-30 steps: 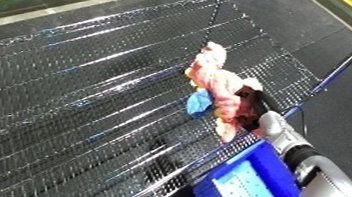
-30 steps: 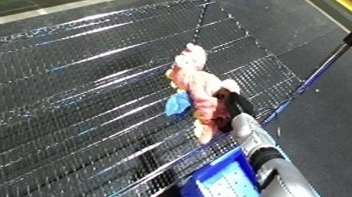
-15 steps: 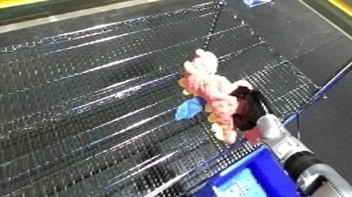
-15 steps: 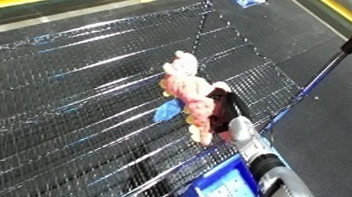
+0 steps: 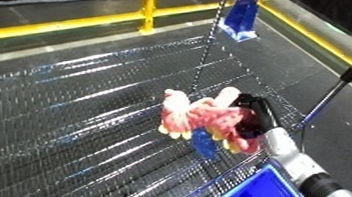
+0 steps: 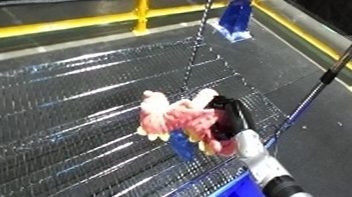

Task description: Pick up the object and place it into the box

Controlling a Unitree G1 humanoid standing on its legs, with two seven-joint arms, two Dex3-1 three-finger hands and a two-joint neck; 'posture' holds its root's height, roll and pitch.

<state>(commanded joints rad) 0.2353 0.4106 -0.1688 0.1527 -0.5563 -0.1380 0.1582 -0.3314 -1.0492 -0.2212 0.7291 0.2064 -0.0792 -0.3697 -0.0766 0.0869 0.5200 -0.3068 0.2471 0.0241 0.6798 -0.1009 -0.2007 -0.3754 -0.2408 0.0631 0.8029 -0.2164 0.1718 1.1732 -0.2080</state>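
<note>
Here the right hand point(image 5: 252, 115) has its black fingers curled round a pink plush toy point(image 5: 199, 116), which hangs over the wire mesh surface point(image 5: 76, 118), near that surface's right edge. A blue part point(image 5: 202, 143) of the toy dangles beneath it. Beyond the mesh stand a yellow rail point(image 5: 78, 24) and a blue post point(image 5: 242, 11).

Right hand point(image 5: 256, 115) wraps its black fingers around the pink plush toy point(image 5: 202, 117), holding it over the wire mesh surface point(image 5: 76, 118) near that surface's right edge; a blue post point(image 5: 241, 12) stands beyond.
</note>
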